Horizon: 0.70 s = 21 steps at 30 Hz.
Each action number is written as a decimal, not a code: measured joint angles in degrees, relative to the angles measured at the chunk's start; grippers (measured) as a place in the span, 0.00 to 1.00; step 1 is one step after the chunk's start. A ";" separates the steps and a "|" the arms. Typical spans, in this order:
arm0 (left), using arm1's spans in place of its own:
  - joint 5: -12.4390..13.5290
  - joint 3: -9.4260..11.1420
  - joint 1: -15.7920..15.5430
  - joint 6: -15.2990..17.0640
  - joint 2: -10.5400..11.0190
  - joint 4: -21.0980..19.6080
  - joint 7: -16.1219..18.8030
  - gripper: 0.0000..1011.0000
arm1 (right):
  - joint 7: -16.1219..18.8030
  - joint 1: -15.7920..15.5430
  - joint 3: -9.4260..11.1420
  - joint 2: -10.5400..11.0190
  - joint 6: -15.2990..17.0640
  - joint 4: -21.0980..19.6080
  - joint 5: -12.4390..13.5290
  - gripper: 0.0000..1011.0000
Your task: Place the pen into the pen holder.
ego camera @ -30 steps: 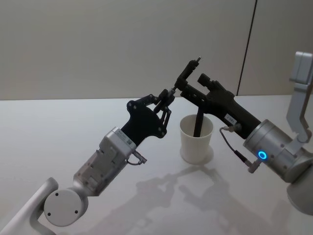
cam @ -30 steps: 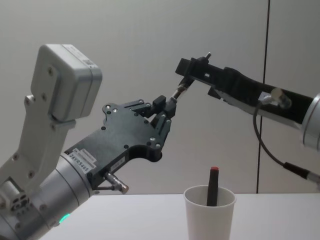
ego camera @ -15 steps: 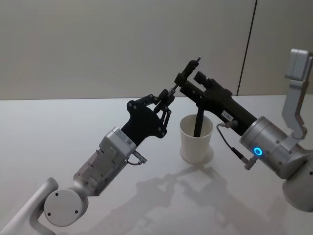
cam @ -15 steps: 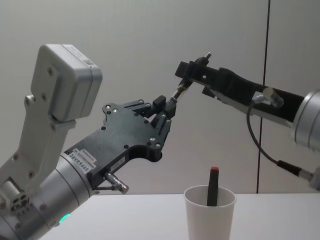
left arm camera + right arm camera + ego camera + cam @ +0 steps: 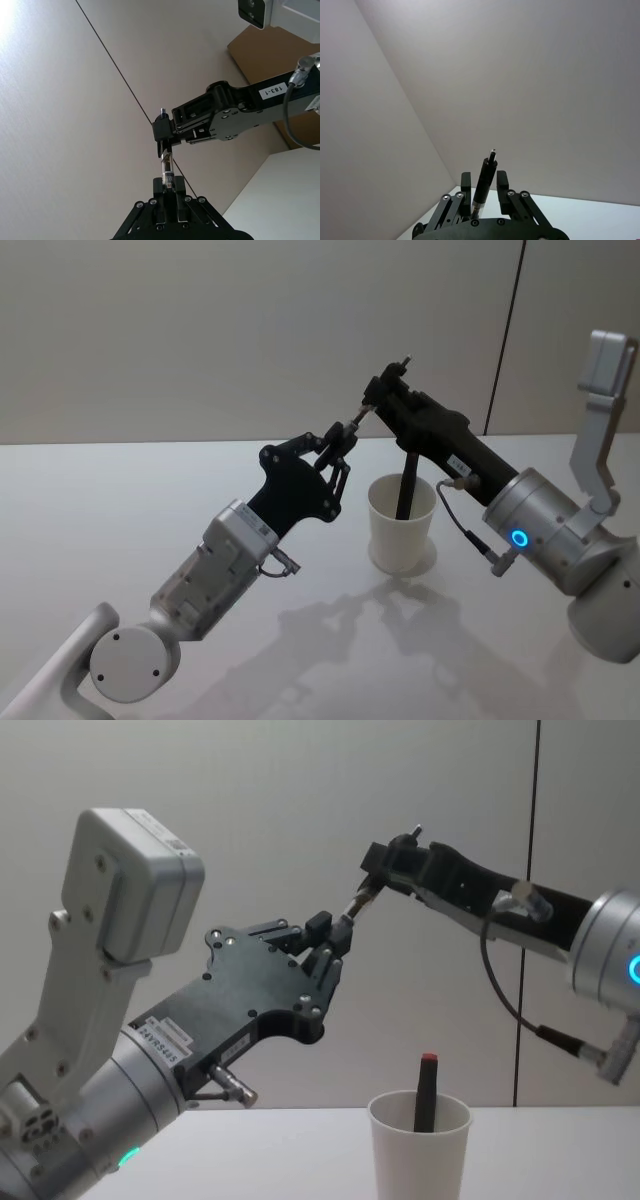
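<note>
A pen (image 5: pixel 362 904) is held up in the air between both grippers, well above the white table (image 5: pixel 120 510). The left gripper (image 5: pixel 335 935) is clamped on its lower end and the right gripper (image 5: pixel 385 870) is closing on its upper end, with the tip poking out past the right fingers (image 5: pixel 372 392).

The left wrist view gives the clearest look at the pen's clear, banded barrel (image 5: pixel 167 172) running up into the right gripper (image 5: pixel 165 136). In the right wrist view the pen (image 5: pixel 483 186) is seen sticking up between partly open black fingers (image 5: pixel 465 186).

From the chest view, the white paper cup (image 5: pixel 418 1145) is seen below the handoff, and a second black pen with a red cap (image 5: pixel 426 1093) is already stood in it, leaning on the rim. The red cap can't be made out in the head view.
</note>
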 joint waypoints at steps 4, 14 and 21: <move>0.00 0.00 0.00 0.00 0.00 0.00 0.00 0.14 | -0.24 0.37 -0.11 -0.20 -0.24 0.08 0.38 0.20; -0.04 0.00 -0.01 -0.02 -0.01 -0.04 0.08 0.14 | -0.71 0.98 -0.49 -0.62 -0.51 0.10 0.94 0.14; -0.04 0.00 0.00 -0.04 0.00 -0.04 0.09 0.14 | -1.26 1.46 -0.75 -0.95 -0.84 0.10 1.30 0.14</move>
